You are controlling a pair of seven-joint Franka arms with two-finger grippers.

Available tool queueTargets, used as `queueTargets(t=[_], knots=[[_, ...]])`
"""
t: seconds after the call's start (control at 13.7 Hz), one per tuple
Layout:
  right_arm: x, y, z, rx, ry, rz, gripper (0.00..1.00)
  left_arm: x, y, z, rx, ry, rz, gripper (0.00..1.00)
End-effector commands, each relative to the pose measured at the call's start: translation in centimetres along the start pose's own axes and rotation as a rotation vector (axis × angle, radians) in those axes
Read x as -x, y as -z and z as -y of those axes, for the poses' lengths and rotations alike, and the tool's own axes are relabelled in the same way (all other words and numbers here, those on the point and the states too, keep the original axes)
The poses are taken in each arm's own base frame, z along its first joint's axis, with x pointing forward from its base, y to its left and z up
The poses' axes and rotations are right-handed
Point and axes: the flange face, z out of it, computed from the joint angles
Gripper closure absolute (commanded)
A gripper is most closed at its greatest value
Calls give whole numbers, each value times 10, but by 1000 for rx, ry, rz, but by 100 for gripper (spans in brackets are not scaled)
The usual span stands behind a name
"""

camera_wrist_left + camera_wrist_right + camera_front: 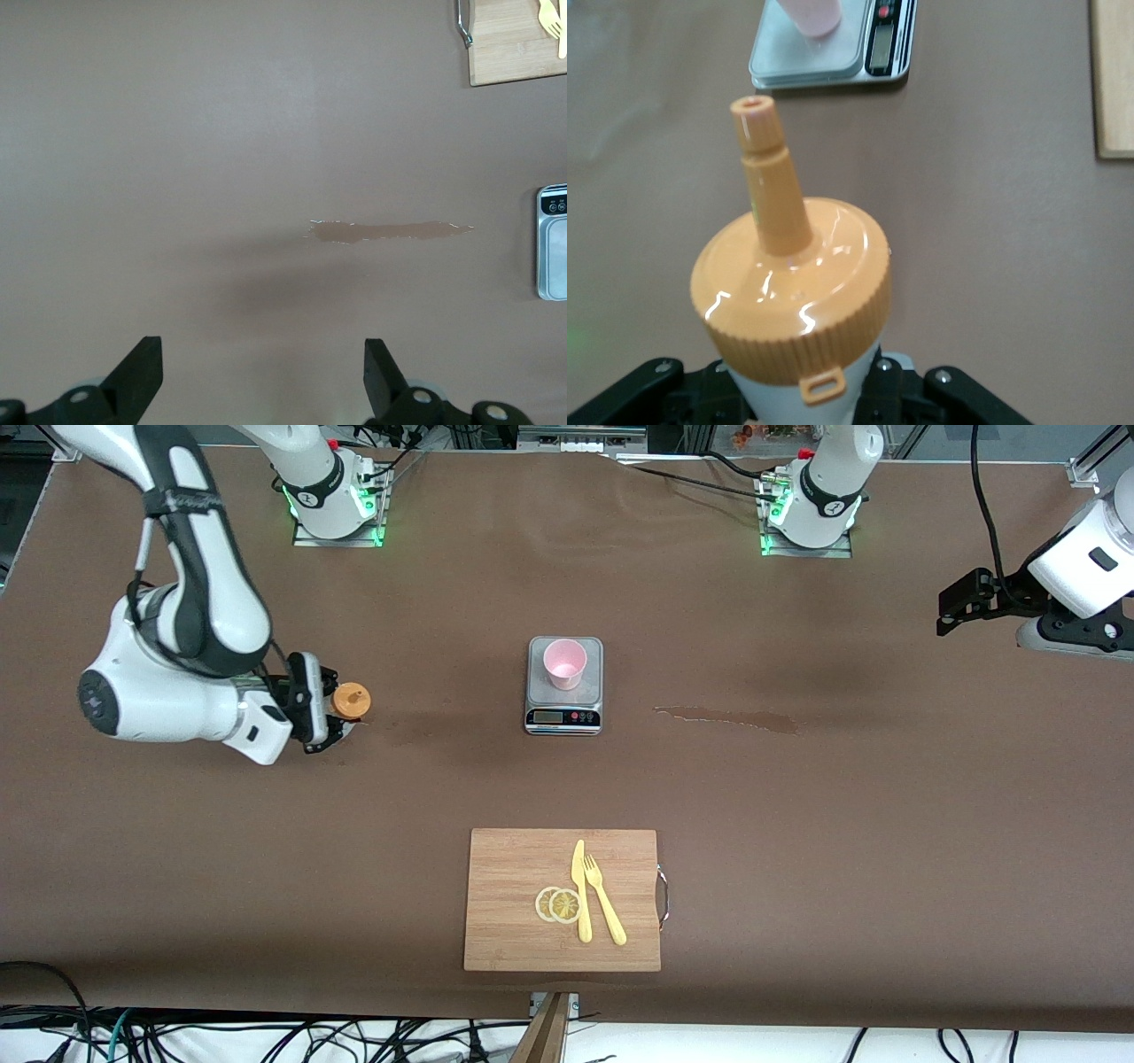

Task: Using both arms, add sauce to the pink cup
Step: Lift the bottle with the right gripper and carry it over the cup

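Note:
The sauce bottle (351,700), whitish with an orange nozzle cap, is held in the air toward the right arm's end of the table. My right gripper (332,716) is shut on its body, below the cap. In the right wrist view the cap (793,283) fills the middle, with the gripper (811,394) around the white body. The pink cup (564,662) stands on a small scale (564,715) at the table's middle; it shows cut off in the right wrist view (815,13). My left gripper (961,607) waits open and empty over the left arm's end of the table, fingers wide apart (261,359).
A wooden cutting board (505,903) with lemon slices, a yellow knife and a fork lies nearer to the front camera than the scale. A long brown stain (726,717) marks the cloth between the scale and the left arm's end, also shown in the left wrist view (390,232).

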Motion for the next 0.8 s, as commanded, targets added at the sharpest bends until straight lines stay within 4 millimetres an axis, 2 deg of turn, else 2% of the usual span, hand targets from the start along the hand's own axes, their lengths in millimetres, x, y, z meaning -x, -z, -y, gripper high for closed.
queueTargets(t=[0.0, 0.15, 0.51, 0.73], knots=[[-39, 11, 13, 23, -52, 115, 92, -1, 5, 3, -11, -9, 5, 0], [-67, 8, 17, 27, -81, 188, 92, 0, 5, 3, -11, -10, 7, 0], [-145, -24, 41, 57, -175, 366, 92, 1, 4, 4, -8, -7, 17, 0], [-172, -35, 51, 73, -224, 437, 92, 1, 4, 6, -7, -4, 19, 0]])
